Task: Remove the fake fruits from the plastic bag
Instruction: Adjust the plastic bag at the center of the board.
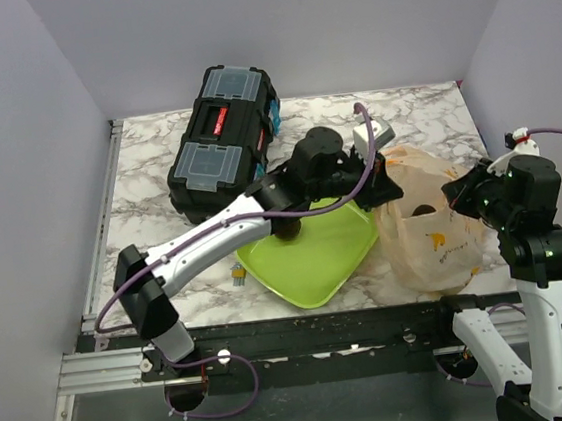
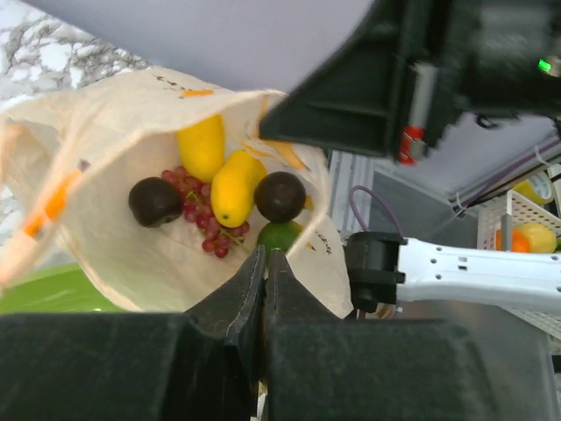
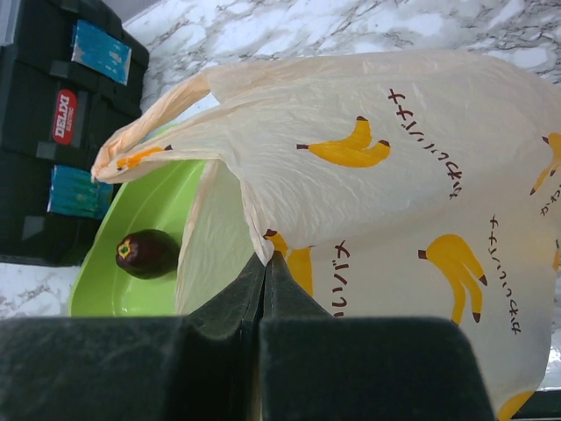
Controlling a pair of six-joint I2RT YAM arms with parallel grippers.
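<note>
The peach plastic bag (image 1: 428, 225) with banana prints stands right of the lime-green tray (image 1: 317, 267). My left gripper (image 1: 386, 177) is shut on the bag's left rim. In the left wrist view its gripper (image 2: 266, 256) looks into the open bag (image 2: 105, 228). Inside lie two yellow fruits (image 2: 235, 187), a red grape bunch (image 2: 200, 215), two dark maroon fruits (image 2: 155, 201) and a green one (image 2: 279, 235). My right gripper (image 1: 457, 192) is shut on the bag's right edge; the right wrist view shows the gripper (image 3: 267, 256) pinching the bag (image 3: 394, 202). One maroon fruit (image 3: 146, 253) lies on the tray (image 3: 131, 303).
A black toolbox (image 1: 223, 141) stands at the back left, touching the tray's far corner. A small grey-white camera housing sits on my left gripper. A small yellow-grey item (image 1: 238, 271) lies left of the tray. Grey walls enclose the marble table (image 1: 147, 174).
</note>
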